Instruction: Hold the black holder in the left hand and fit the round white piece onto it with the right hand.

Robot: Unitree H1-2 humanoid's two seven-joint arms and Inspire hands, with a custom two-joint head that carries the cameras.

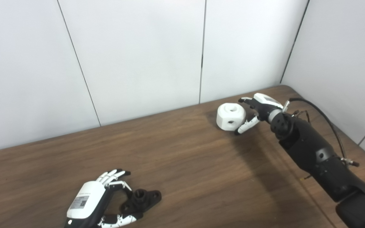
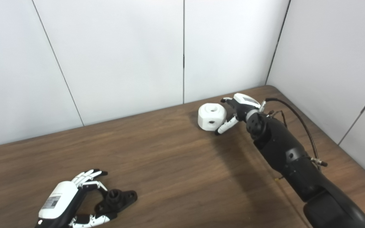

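Wood desk [image 1: 182, 164], white panel walls behind. Left hand [image 1: 101, 198] fingers spread around black holder [image 1: 141, 200], not clenched. Right hand [image 1: 254, 111] spread beside round white piece [image 1: 231, 117], far from holder.

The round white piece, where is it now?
The round white piece sits on the table, far right near the corner of the walls, with the right hand open just beside it.

Dark brown wooden table [image 1: 182, 164], grain running crosswise, set into a corner of white wall panels. Lying on it: black holder [image 1: 142, 199] near the front left, round white piece [image 1: 231, 117] toward the far right, well apart.
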